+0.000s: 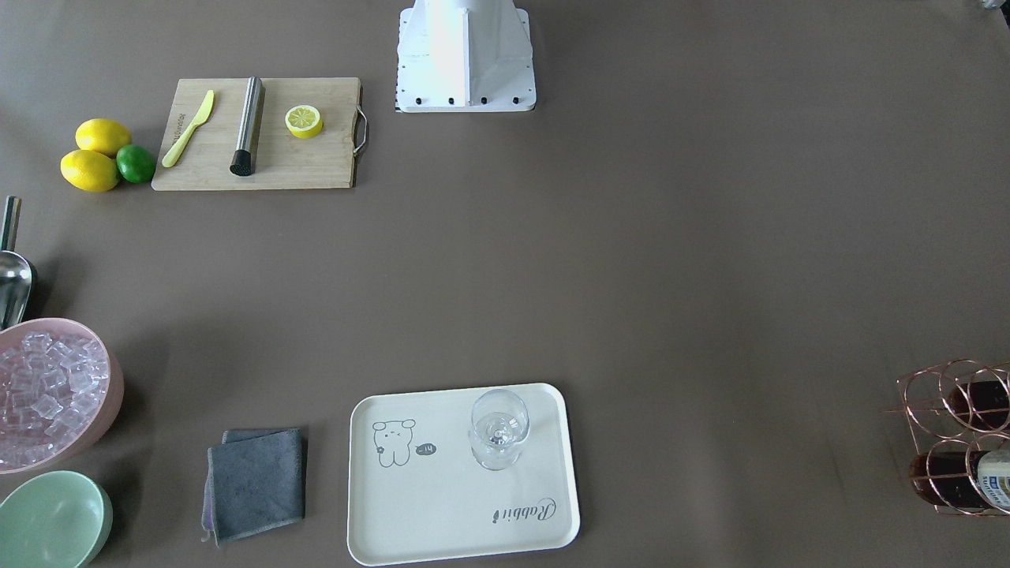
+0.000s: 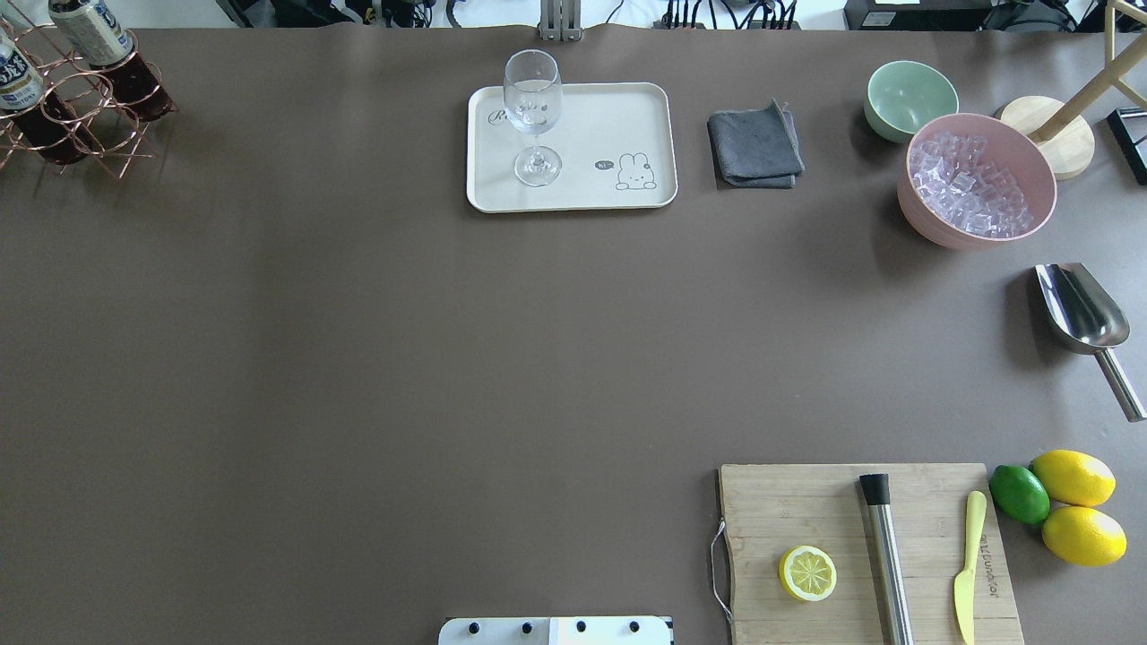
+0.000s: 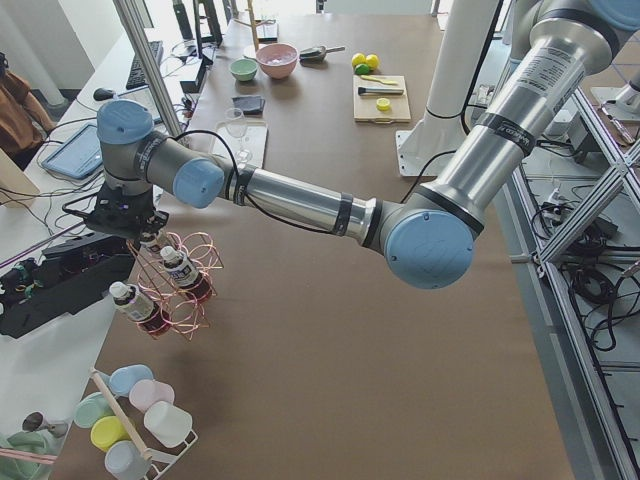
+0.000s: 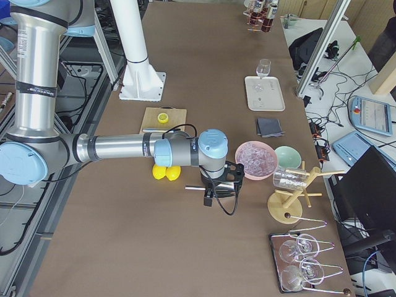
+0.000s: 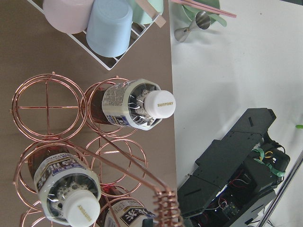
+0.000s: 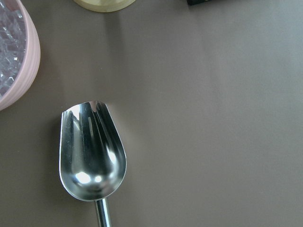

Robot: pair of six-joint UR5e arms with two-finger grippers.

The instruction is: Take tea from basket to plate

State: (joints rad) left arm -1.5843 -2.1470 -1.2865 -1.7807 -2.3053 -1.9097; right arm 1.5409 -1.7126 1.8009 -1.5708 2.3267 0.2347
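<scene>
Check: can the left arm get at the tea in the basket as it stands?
No. The left arm hangs over the basket, and its wrist view looks straight down on the tea, cap uncovered. The coiled handle is already held in the left gripper.

**Tea upper left, plate top centre**

Overhead: in the upper-left corner, the basket [image 2: 79, 107] holds the tea bottles [image 2: 100, 36]. Top centre, the plate [image 2: 609, 116], a wine glass [image 2: 534, 116] standing on its left part. Rightward: folded cloth [image 2: 755, 145], small bowl [image 2: 909, 98], ice bowl [image 2: 927, 219], and below that the scoop [image 2: 1080, 309]. Lower right, the cutting board [image 2: 771, 502] carries lemon half [image 2: 807, 573], muddler [image 2: 887, 564], knife [image 2: 968, 564]; lime [image 2: 1019, 494] and lemons [image 2: 1073, 477] just right of it.
</scene>
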